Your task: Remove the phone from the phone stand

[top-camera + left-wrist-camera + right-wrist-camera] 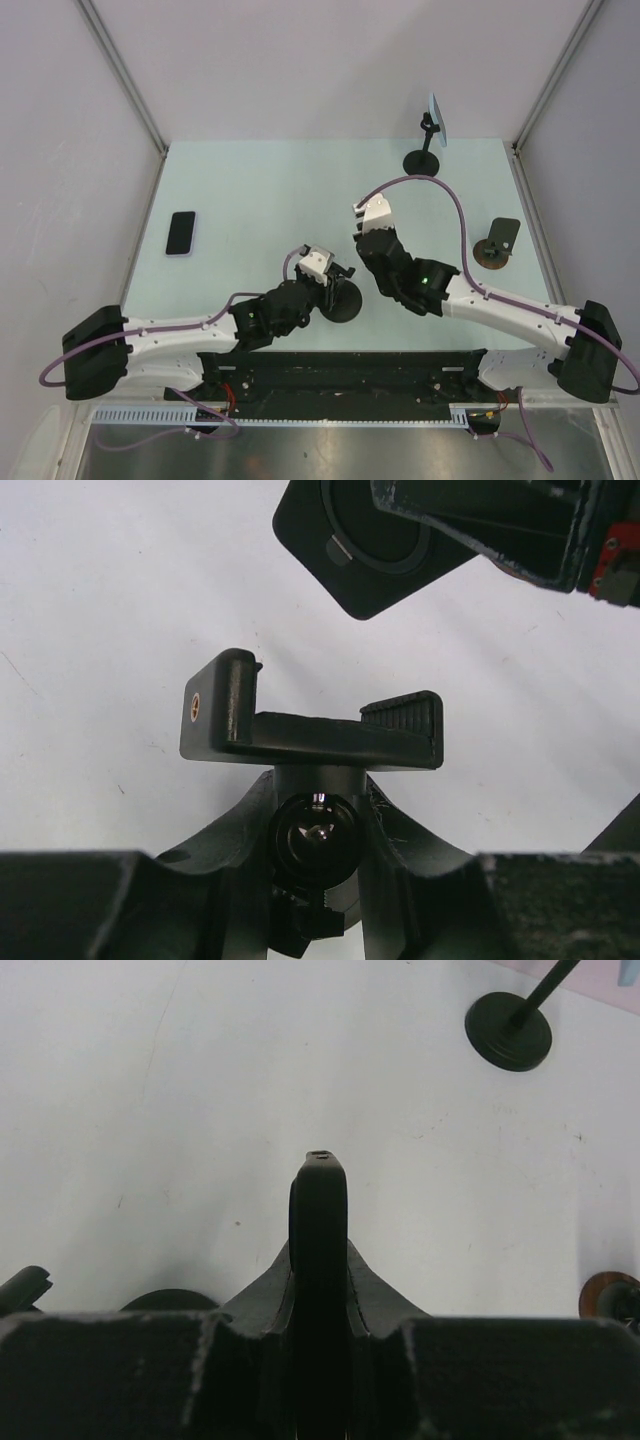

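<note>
The phone (318, 1220) is out of the phone stand (320, 735). It sits edge-on between the right fingers (262, 1305), which are clenched on its two flat sides and hold it over the worktop (260, 190). In the left wrist view it hangs near the clamp of the stand, apart from it. The left fingers (228, 832) grasp the stand at its neck, just under the clamp.

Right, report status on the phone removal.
Left hand shut on phone stand. Right hand shut on phone, held clear of the empty stand. Second phone lies far left, not in the way.
</note>
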`<state>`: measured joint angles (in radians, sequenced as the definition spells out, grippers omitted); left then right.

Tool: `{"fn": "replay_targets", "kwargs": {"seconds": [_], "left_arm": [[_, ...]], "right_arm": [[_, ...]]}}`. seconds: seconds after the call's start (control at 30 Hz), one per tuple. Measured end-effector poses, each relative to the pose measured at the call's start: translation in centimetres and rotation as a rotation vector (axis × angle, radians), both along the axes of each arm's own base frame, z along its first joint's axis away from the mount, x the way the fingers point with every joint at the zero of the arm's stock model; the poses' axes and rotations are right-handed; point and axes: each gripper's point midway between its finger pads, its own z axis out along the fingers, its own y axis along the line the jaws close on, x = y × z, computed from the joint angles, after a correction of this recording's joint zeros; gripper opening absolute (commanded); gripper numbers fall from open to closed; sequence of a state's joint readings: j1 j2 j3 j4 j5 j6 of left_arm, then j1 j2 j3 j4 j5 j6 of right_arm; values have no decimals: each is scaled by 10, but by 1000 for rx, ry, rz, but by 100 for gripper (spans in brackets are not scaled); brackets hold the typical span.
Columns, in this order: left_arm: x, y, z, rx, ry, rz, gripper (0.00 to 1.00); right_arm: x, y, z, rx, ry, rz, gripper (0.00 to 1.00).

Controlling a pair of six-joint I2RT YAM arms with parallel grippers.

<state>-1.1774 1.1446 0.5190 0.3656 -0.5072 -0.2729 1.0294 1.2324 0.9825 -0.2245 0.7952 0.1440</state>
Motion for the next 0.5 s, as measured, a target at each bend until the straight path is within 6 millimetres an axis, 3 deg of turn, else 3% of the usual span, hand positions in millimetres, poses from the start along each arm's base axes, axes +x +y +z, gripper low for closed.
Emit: {"fn": "replay_targets", "kwargs": {"seconds": [0.27,0.4,0.5], "left_arm": [[1,-4,0,12,-17,-24,0],[4,-7,-1,28,-28,-68,0],[11,-13,-2,50,-31,-101,0]], "right_arm": [[6,4,0,10,6,32,0],[13,-6,3,7,4,20,0],[15,-18,15,26,-19,3,0]]}}
